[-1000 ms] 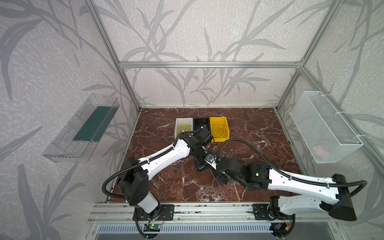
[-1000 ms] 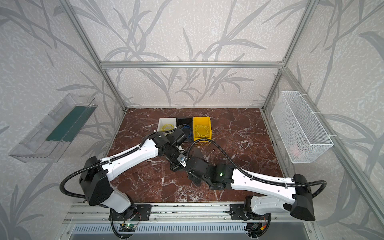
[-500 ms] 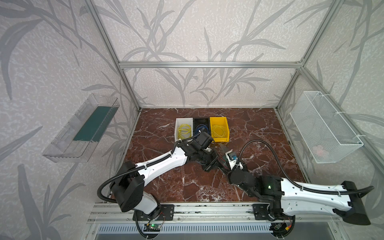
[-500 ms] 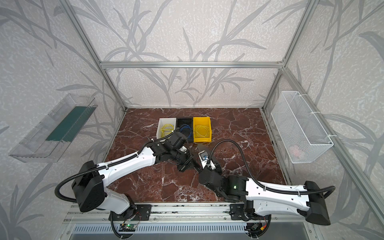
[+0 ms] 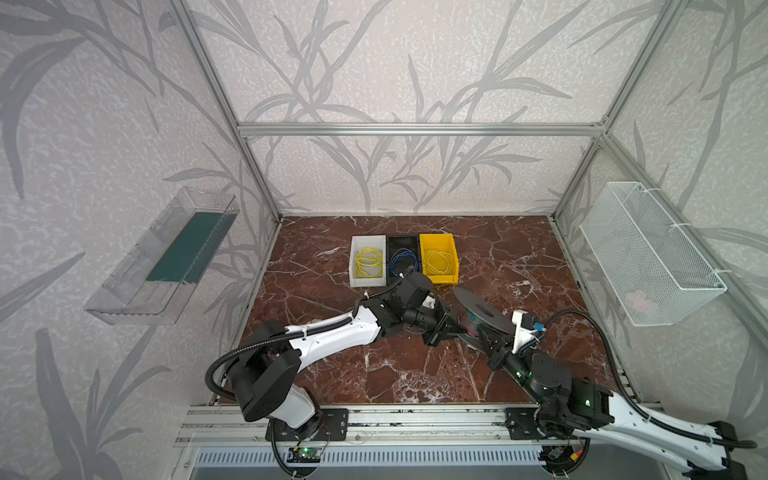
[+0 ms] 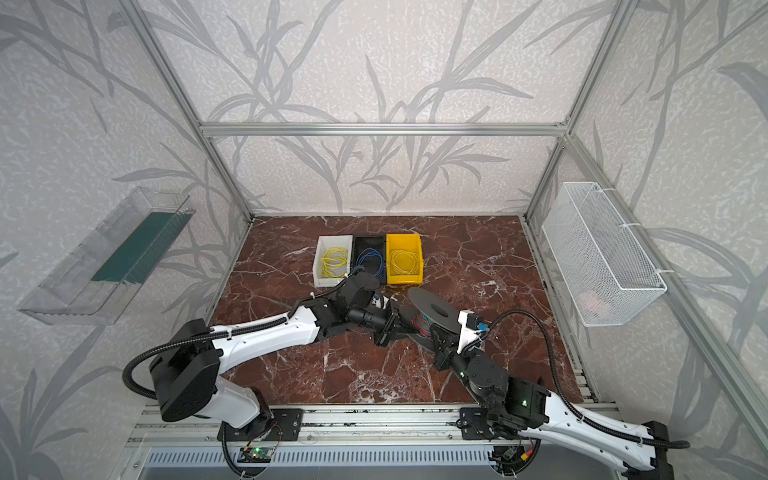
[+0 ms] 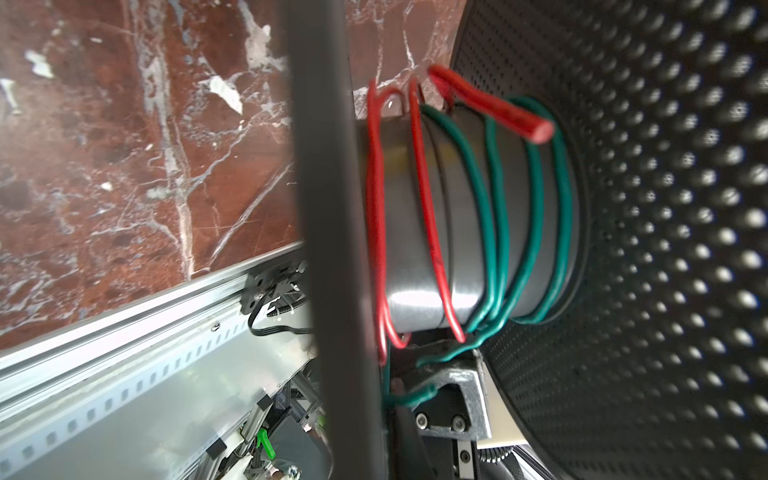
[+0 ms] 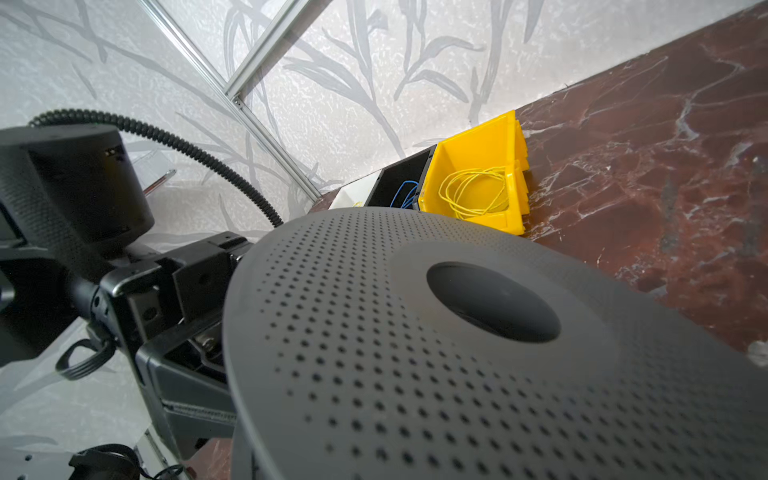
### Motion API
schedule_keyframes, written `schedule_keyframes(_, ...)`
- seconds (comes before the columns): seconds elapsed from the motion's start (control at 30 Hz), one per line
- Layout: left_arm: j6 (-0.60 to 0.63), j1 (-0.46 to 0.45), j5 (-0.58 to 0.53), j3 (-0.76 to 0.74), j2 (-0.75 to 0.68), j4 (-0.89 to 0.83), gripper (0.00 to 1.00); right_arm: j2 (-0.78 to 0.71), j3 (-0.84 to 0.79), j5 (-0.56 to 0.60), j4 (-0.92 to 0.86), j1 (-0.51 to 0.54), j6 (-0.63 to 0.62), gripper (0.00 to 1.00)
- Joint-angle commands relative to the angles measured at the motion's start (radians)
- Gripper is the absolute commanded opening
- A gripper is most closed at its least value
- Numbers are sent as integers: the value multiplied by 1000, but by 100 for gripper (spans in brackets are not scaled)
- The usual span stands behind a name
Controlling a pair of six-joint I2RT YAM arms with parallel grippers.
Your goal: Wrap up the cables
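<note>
A black spool point(image 5: 482, 309) with perforated flanges point(image 8: 415, 353) hangs tilted above the table's middle right in both top views point(image 6: 432, 307). The teal-green cable point(image 7: 496, 232) runs in about three turns round its grey hub, beside turns of a red wire point(image 7: 419, 208). My left gripper point(image 5: 451, 328) reaches in from the left. It point(image 7: 415, 386) is shut on the spool's flange and holds the spool up. My right gripper point(image 5: 492, 347) comes from the front right and holds the cable's loose end just off the hub. Its jaws are hidden in the right wrist view.
Three bins stand in a row at the back: a white bin point(image 5: 354, 266) and a yellow bin point(image 5: 454, 257) with yellow coils, a black bin point(image 5: 401, 240) with a blue coil. A wire basket point(image 5: 648, 257) hangs on the right wall, a clear tray point(image 5: 166, 257) on the left.
Both grippers moved right from the table's middle, and the spool went with them. The right arm drew back toward the front right. The left arm stretched out after it.
</note>
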Motion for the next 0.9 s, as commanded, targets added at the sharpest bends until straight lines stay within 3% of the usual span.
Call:
schedule_keyframes(0.0,-15,141,-378,-15,4,223,0,62,26,-91,-299,-29,102,0)
schedule_keyframes(0.17,-53,129,-317,-48,54,433,0,263,91,-246,-309,-200,167,0)
schedule_keyframes(0.3,-3,127,-228,-18,64,429,0,308,112,-359,-263,-298,140,0)
schedule_keyframes(0.47,14,120,-202,-25,52,445,0,319,194,-390,-321,-331,86,0)
schedule_keyframes(0.67,101,123,-202,-9,18,289,0,287,243,-479,-280,-331,32,10)
schedule_keyframes(0.87,216,163,-187,53,-10,126,0,301,360,-543,-323,-332,-47,40)
